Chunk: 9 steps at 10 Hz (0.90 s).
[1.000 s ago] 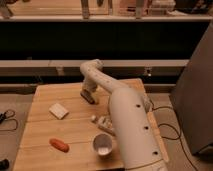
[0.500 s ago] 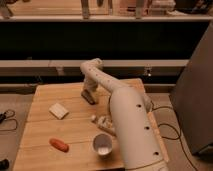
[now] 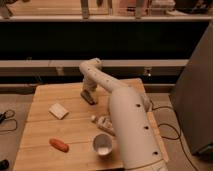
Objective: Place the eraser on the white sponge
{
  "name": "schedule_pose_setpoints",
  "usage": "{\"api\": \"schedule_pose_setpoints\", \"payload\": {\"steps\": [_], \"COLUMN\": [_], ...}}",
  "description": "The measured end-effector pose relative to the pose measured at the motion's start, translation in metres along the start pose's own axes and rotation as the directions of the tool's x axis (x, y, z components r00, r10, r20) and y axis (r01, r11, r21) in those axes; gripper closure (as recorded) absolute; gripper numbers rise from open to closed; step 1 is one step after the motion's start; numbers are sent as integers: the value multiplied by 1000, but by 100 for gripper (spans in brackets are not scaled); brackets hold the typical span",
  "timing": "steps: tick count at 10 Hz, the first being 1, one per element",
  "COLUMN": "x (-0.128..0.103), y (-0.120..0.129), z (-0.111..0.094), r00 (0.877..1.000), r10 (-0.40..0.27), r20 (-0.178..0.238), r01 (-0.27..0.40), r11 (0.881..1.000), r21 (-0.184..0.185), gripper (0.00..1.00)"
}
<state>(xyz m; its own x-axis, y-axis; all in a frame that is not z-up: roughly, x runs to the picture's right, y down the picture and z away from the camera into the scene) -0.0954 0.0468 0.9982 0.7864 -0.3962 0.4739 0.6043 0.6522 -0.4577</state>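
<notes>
As my arm stretches across the table, my gripper is down at the eraser.
Gripping it or not, I cannot tell. The eraser lies near the far edge, apart from the white sponge, which sits nearer and to the left.

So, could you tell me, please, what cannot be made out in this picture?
- eraser: camera view, partly covered by the claw standing on it at the far middle of the table; grip unclear.
- white bottle: partly hidden by the arm; label unreadable.
- table's near right corner: hidden by the arm.
</notes>
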Motion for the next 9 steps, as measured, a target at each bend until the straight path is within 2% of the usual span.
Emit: {"api": "schedule_pose_setpoints", "payload": {"steps": [2, 3, 4, 6, 9], "x": [0, -1, -4, -11, -13], "y": [0, -1, -1, -4, -3], "z": [0, 0, 0, -1, 0], "r00": [1000, 1000, 1000, 1000, 1000], "r10": [4, 2, 3, 2, 6], "r20": [5, 3, 4, 9, 13], "r01": [-4, -2, -3, -2, -6], "r11": [1000, 1000, 1000, 1000, 1000], "r21": [-1, -4, -7, -13, -19], "gripper": [38, 32, 32, 43, 46]}}
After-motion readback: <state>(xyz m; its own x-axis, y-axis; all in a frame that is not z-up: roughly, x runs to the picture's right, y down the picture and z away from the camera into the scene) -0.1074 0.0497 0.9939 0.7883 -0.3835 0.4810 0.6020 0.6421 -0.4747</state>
